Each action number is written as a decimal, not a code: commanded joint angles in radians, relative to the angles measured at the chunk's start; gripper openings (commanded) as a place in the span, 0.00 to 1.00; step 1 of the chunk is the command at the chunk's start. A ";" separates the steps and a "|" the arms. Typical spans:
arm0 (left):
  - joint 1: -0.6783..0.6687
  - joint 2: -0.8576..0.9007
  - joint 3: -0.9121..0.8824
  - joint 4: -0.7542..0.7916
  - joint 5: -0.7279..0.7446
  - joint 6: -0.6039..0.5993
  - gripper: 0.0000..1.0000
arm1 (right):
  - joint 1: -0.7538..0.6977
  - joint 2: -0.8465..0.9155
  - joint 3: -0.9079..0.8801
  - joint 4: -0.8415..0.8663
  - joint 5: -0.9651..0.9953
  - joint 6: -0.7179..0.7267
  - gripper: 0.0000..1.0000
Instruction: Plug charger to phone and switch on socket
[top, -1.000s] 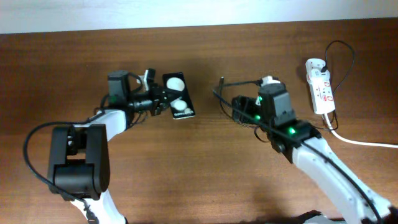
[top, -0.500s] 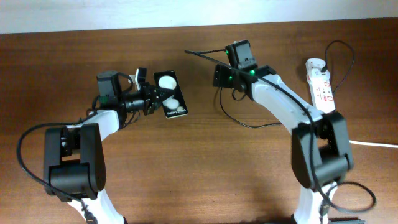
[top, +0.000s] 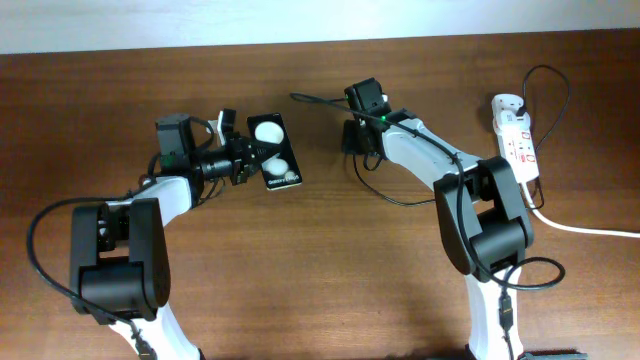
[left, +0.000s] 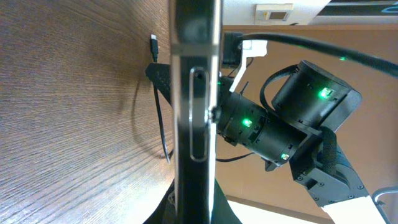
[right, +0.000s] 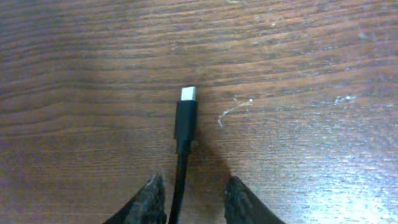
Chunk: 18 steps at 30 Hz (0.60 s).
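Charger plug (right: 186, 118), with the right hand (top: 347, 135) closing around its cable, still lies on the worktop (top: 300, 270) away from the phone (top: 277, 152), which the left hand (top: 238, 162) clamps tilted. They're not yet touching, and gripping and lifting the plug looks next.

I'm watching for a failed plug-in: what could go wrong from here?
The plug of the charger sticks out well ahead of the right gripper, so it may flex and miss the port. The left gripper holds the phone by one edge; a push could twist it loose.
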 joint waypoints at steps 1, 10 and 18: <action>0.005 0.003 0.015 0.005 0.037 0.019 0.00 | 0.006 0.031 0.017 -0.020 0.027 0.011 0.28; 0.005 0.003 0.015 0.005 0.037 0.019 0.00 | 0.006 -0.002 0.040 -0.179 0.018 0.010 0.04; 0.005 0.003 0.015 0.005 -0.017 0.019 0.00 | 0.006 -0.417 0.017 -0.519 -0.140 -0.092 0.04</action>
